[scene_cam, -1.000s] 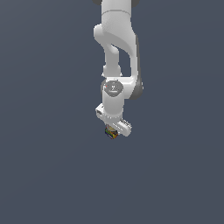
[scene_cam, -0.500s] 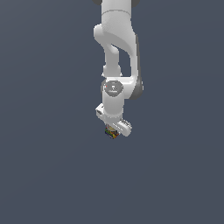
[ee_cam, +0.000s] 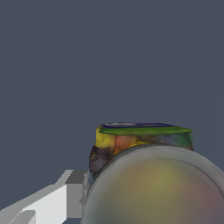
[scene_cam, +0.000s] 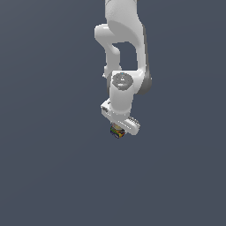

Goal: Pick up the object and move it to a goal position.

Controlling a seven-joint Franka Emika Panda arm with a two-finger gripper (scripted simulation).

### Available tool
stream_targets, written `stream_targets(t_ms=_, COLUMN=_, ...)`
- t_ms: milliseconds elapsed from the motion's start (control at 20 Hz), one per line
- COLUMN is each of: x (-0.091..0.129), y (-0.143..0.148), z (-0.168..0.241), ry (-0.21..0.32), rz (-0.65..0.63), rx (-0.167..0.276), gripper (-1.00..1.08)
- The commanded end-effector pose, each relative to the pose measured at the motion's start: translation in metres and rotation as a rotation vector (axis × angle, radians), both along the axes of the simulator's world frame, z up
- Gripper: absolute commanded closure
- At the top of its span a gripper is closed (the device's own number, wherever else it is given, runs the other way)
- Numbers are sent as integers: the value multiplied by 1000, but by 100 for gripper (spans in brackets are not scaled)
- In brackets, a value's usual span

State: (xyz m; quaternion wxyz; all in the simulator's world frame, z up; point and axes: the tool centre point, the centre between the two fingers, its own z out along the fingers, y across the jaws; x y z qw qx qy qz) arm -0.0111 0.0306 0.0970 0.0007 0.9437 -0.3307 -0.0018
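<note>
Gripper (scene_cam: 118, 131) was closed around the small multicoloured can (scene_cam: 116, 130), which hung just under your white arm's (scene_cam: 121, 95) hand, probably so you could carry it toward a goal not shown.

White Panda arm (scene_cam: 126, 66) — descends from the top edge, wrist turned downward, against a plain dark grey-blue ground (scene_cam: 44, 154). Gripper (scene_cam: 117, 131) at its lower end, fingers largely hidden behind the hand body. Small multicoloured can (scene_cam: 116, 130) — partly visible directly beneath the hand, touching it.
</note>
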Motion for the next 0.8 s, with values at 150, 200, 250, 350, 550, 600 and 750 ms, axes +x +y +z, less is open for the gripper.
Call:
stream_targets(t_ms=150, x=10, y=28, z=46, ry=-5, rz=0, rx=0, gripper=108)
stream_targets(t_ms=200, x=12, y=34, z=55, ry=-5, rz=0, rx=-1, gripper=108)
stream_targets(t_ms=250, x=14, y=40, z=64, ry=-5, rz=0, rx=-1, gripper=108)
stream_targets(t_ms=350, x=18, y=52, z=84, ry=-5, rz=0, rx=-1, gripper=108)
stream_targets(t_ms=550, x=26, y=77, z=123, ry=-5, rz=-1, rx=-2, gripper=108)
stream_targets(t_ms=600, x=28, y=84, z=133, ry=-5, rz=-1, rx=-2, gripper=108)
stream_targets(t_ms=750, x=35, y=102, z=161, ry=-5, rz=-1, rx=-2, gripper=108)
